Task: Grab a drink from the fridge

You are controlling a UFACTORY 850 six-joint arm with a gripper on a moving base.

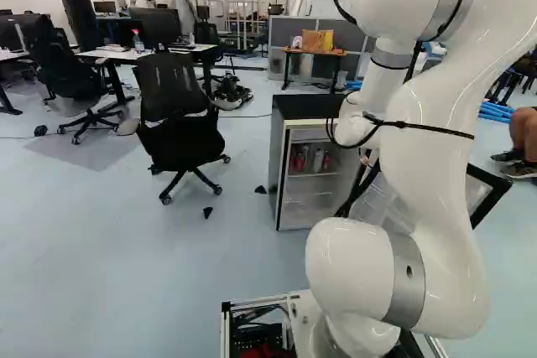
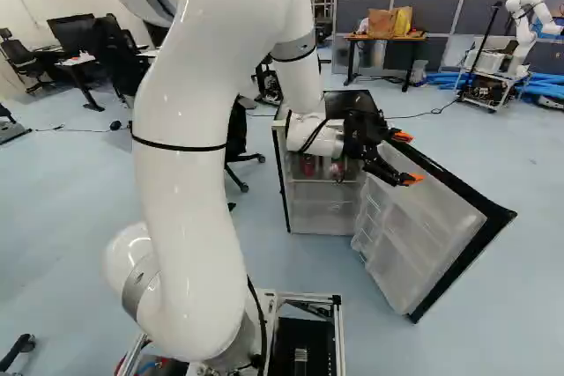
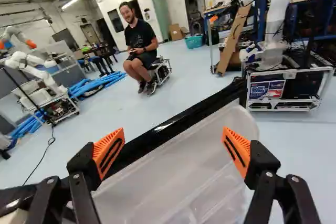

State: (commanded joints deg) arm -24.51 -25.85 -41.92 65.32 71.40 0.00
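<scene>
Arm: my white arm (image 2: pixel 194 173) reaches out near the fridge (image 1: pixel 307 106).
Fridge: standing on the floor, its front uncovered.
Door: the fridge door (image 2: pixel 423 239) swings wide from the fridge's side.
Gripper: I see the gripper (image 2: pixel 409 158) over that door, fingers spread, nothing pinched.
Drinks: the drinks (image 1: pixel 299 160) sit inside the fridge.

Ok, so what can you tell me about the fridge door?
The fridge door stands wide open, swung out to the right of the small fridge in the right base view. Its inner face is whitish and looks like plastic, with shelf-like compartments, edged in glossy black. The robot's open gripper is close to it; whether they touch, I can't tell.
</scene>
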